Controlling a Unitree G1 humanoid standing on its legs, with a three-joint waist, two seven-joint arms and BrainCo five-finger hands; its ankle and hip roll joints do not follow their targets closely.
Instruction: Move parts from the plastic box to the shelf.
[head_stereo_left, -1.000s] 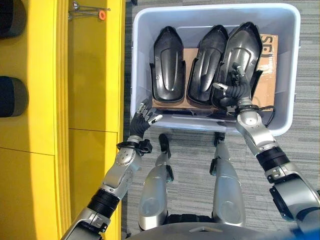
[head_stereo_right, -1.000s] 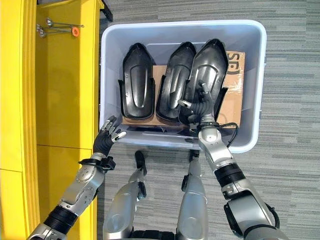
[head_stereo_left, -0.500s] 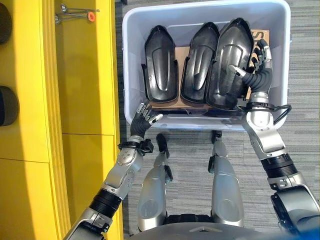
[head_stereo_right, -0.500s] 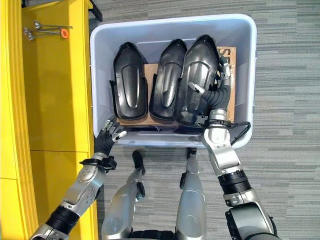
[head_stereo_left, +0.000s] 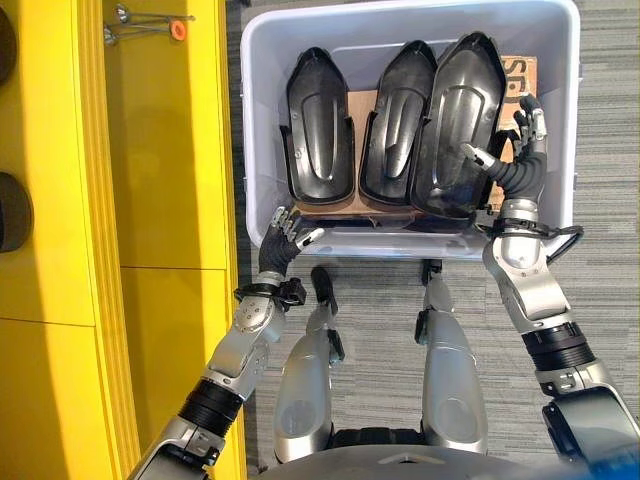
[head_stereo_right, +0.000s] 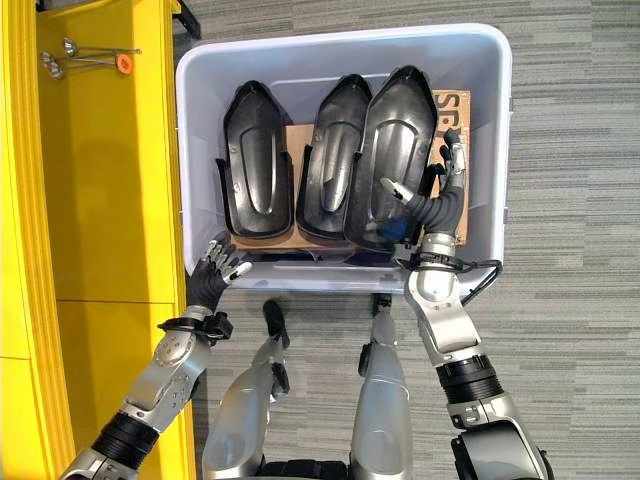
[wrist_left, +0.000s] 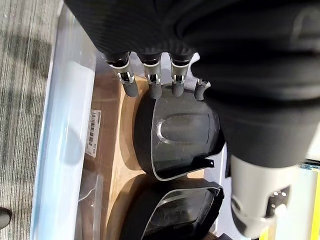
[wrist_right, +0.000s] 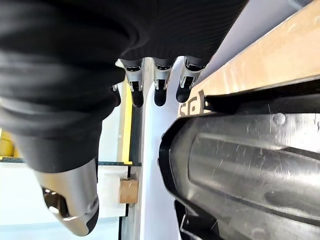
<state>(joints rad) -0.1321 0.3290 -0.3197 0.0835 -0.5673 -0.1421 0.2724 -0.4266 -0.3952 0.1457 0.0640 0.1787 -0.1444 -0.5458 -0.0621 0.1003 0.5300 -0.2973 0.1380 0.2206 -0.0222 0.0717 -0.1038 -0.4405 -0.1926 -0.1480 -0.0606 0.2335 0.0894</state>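
Black moulded parts (head_stereo_left: 400, 125) lie side by side in the plastic box (head_stereo_left: 262, 150); the right hand (head_stereo_left: 510, 165), fingers straight, empty, flanks the rightmost part, left hand (head_stereo_left: 283, 232) relaxed at the box's near rim

You have three black parts in plastic box (head_stereo_left: 262, 120): left part (head_stereo_left: 318, 125), middle part (head_stereo_left: 394, 120), right part (head_stereo_left: 455, 125), side by side. One cardboard sheet (head_stereo_left: 513, 75) under them in box. One yellow shelf (head_stereo_left: 170, 200) just left of box. Two robot hands at box's near wall: left hand (head_stereo_left: 283, 237), right hand (head_stereo_left: 515, 150).
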